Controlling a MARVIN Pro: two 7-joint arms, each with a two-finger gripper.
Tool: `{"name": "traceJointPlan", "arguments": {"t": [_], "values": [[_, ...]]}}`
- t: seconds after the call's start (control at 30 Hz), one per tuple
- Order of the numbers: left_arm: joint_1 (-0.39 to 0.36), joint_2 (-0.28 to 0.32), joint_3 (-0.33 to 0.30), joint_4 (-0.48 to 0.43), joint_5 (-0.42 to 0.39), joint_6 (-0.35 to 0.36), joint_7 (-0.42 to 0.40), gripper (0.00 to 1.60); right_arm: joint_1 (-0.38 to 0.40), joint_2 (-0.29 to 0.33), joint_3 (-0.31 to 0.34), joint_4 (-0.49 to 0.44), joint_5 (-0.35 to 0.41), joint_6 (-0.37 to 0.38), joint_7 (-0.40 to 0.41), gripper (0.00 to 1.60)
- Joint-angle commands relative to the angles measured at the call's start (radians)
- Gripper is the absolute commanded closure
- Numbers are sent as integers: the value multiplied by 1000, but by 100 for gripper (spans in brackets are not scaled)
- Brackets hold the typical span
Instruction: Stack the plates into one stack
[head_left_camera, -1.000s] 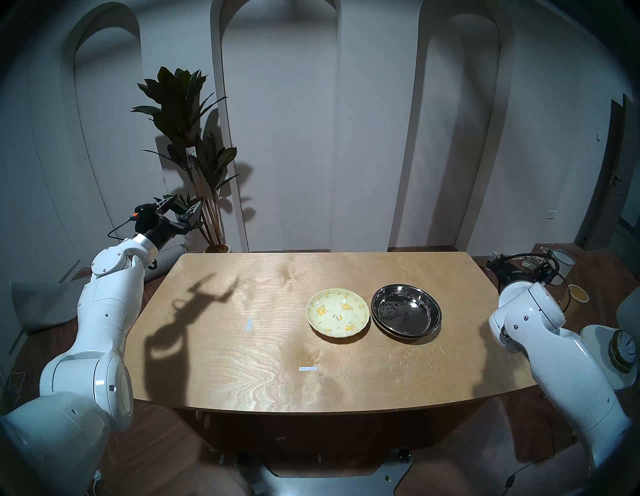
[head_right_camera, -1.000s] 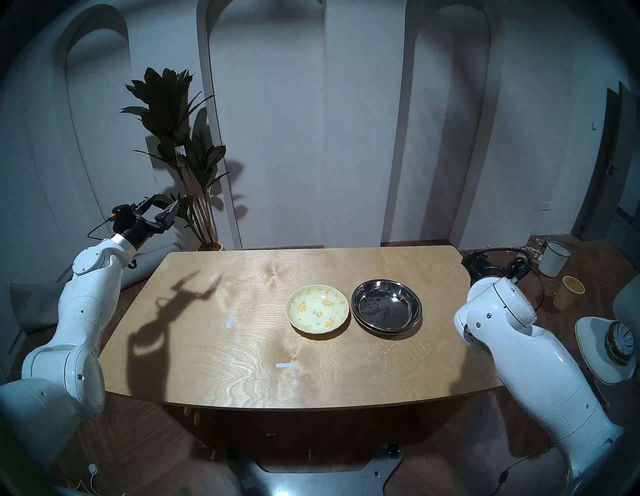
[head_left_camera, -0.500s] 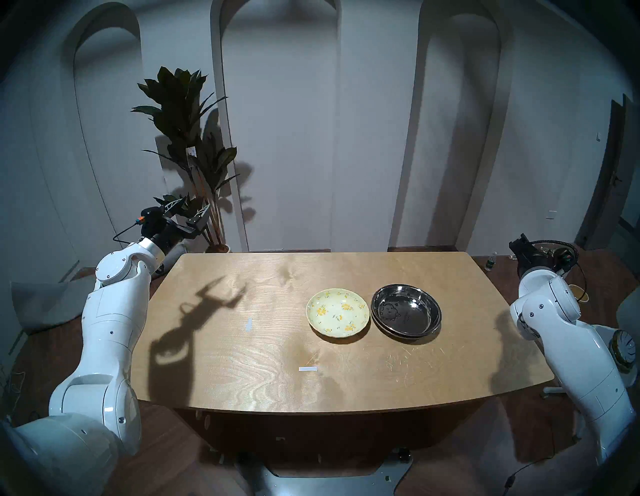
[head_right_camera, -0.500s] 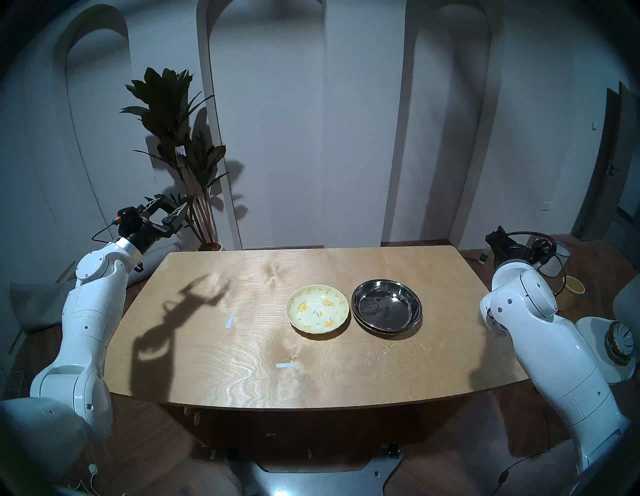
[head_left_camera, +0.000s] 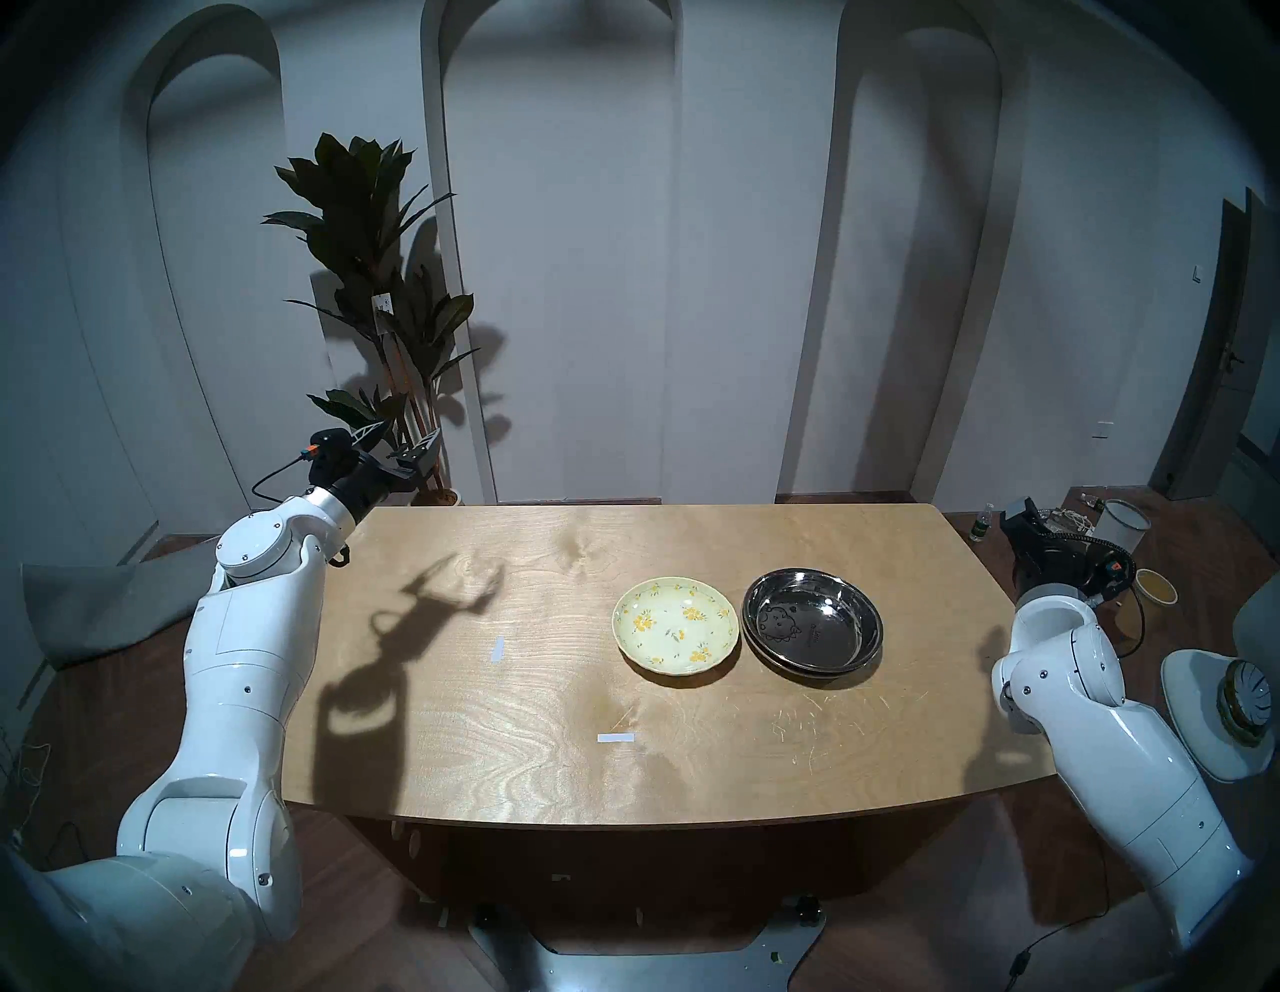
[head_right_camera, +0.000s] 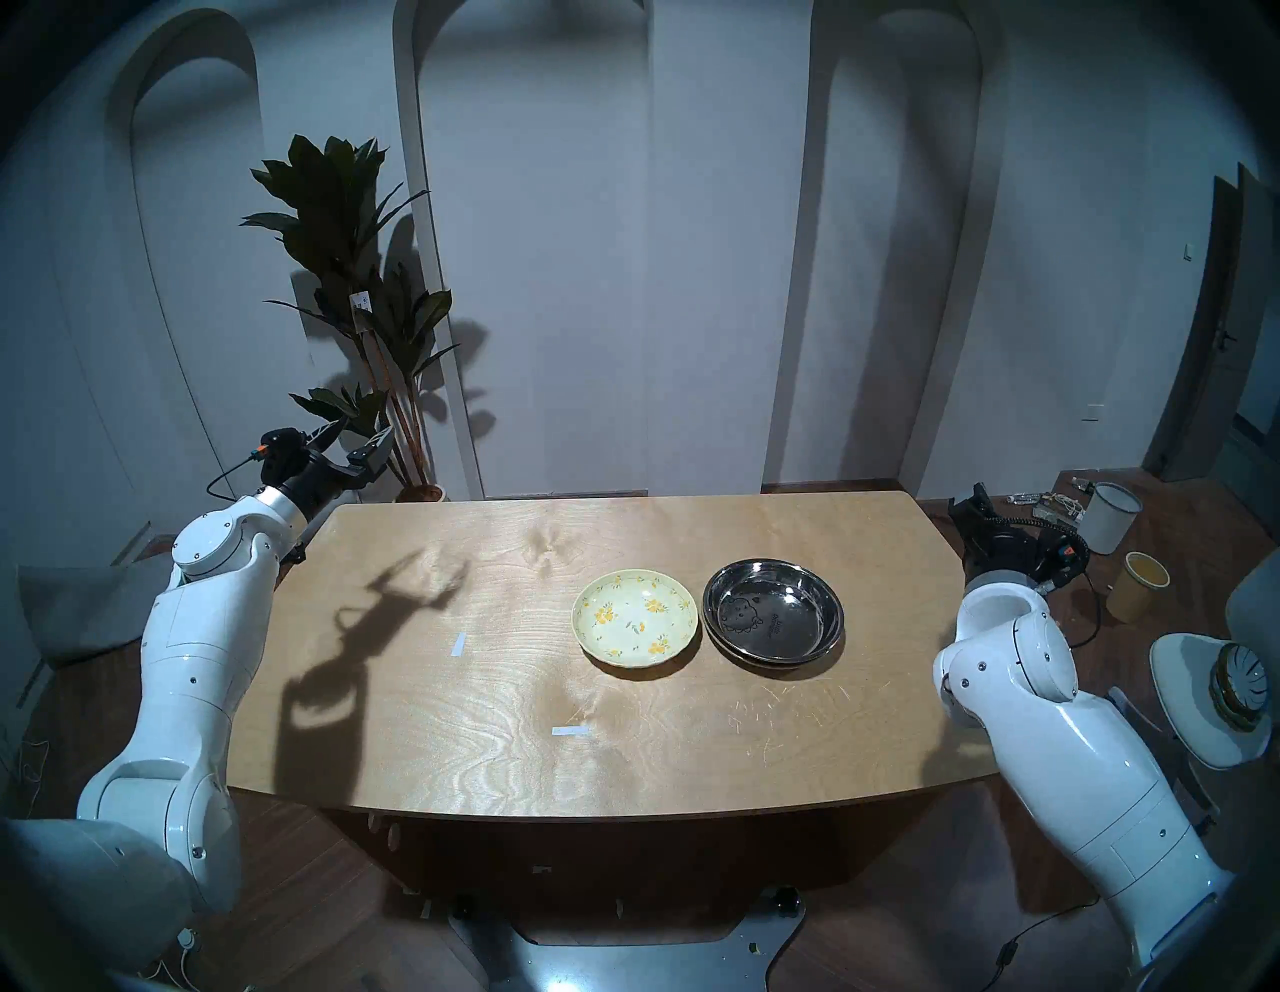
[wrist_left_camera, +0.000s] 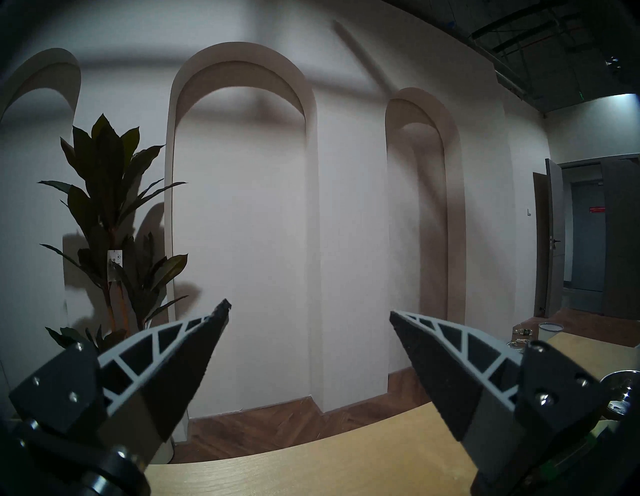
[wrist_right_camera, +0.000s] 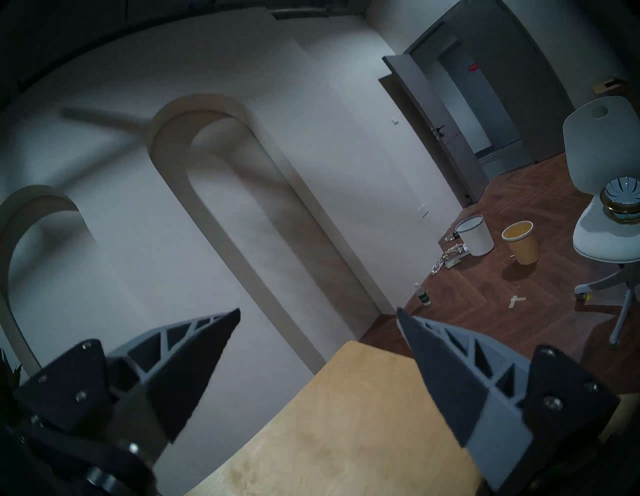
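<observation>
A pale yellow floral plate (head_left_camera: 675, 630) (head_right_camera: 634, 618) lies right of the table's middle. Touching it on the right is a shiny steel plate with a cartoon print (head_left_camera: 812, 627) (head_right_camera: 772, 609), resting on another dish of which only a thin rim shows. My left gripper (head_left_camera: 409, 440) (wrist_left_camera: 309, 310) hovers open and empty over the table's far left corner, far from the plates. The steel plate's edge (wrist_left_camera: 620, 384) shows at the left wrist view's right border. My right gripper (wrist_right_camera: 318, 311) is open and empty beyond the table's right edge, pointing at the far right corner.
The wooden table (head_left_camera: 554, 693) carries two white tape strips (head_left_camera: 497, 650) (head_left_camera: 616, 738). A potted plant (head_left_camera: 388, 312) stands behind the far left corner. On the floor at the right are a white bucket (head_left_camera: 1125, 523), a yellow bucket (head_left_camera: 1155, 585) and a chair holding bowls (head_left_camera: 1219, 713).
My left arm has swung right, bringing its gripper over the table's far left corner. My right arm swung outward, then back and lower. Both plates lie unmoved.
</observation>
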Motion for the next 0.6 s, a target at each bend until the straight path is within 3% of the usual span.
{"name": "traceJointPlan", "arguments": {"t": [0.0, 0.13, 0.2, 0.57], "values": [[-14, -6, 1, -58, 9, 19, 29, 0, 28, 24, 122, 60, 9, -117, 118, 0], [-1, -11, 4, -91, 13, 48, 35, 0, 83, 32, 131, 146, 64, -110, 177, 0], [6, -13, 6, -111, 17, 76, 42, 0, 134, 38, 114, 204, 122, -59, 216, 0], [11, -18, 0, -127, 28, 111, 59, 0, 223, 94, 78, 280, 265, 124, 224, 0]]}}
